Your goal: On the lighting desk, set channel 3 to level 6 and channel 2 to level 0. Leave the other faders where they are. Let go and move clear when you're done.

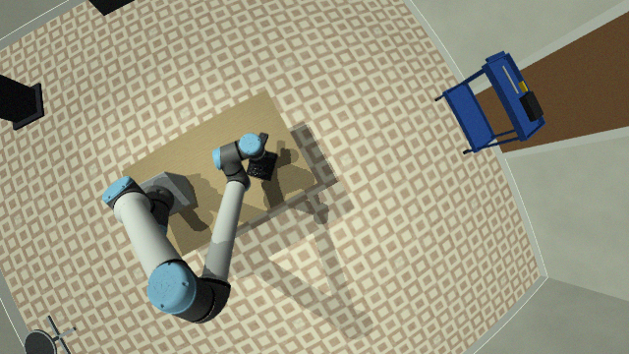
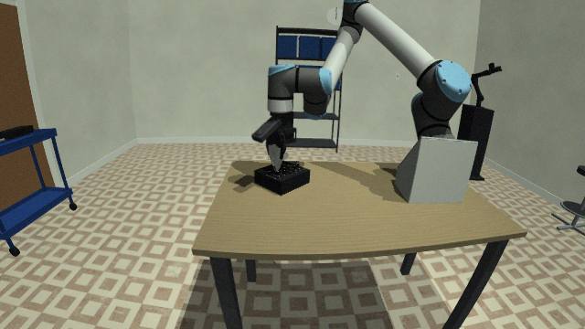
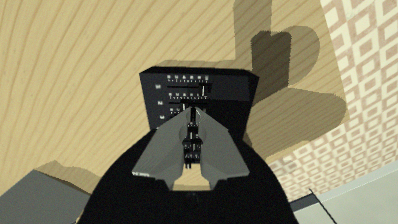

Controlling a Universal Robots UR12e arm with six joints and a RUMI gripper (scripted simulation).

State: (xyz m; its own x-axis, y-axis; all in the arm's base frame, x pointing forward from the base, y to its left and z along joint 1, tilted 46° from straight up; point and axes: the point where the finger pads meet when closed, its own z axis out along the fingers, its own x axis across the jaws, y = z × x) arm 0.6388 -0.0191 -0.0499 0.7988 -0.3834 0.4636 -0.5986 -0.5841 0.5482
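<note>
The lighting desk (image 1: 265, 170) (image 2: 281, 185) (image 3: 232, 87) is a black box with fader rows and small white marks, standing on the table. In the wrist view the top row's fader cap (image 3: 203, 90) is near the right end of its slot, and the second row's fader cap (image 3: 184, 107) is further left. The row labels at the left are too small to read surely. My gripper (image 2: 277, 171) (image 3: 193, 108) is shut with nothing seen between its fingertips. The tips are low over the desk, around the third row, whose fader and the rows below are mostly hidden by the fingers.
The wooden table (image 1: 221, 128) (image 2: 347, 228) carries the desk and the grey arm base block (image 2: 441, 171). A blue cart (image 1: 469, 115) (image 2: 34, 210) stands off the table. A shelf rack (image 2: 315, 115) and a black pedestal (image 2: 475, 137) stand behind.
</note>
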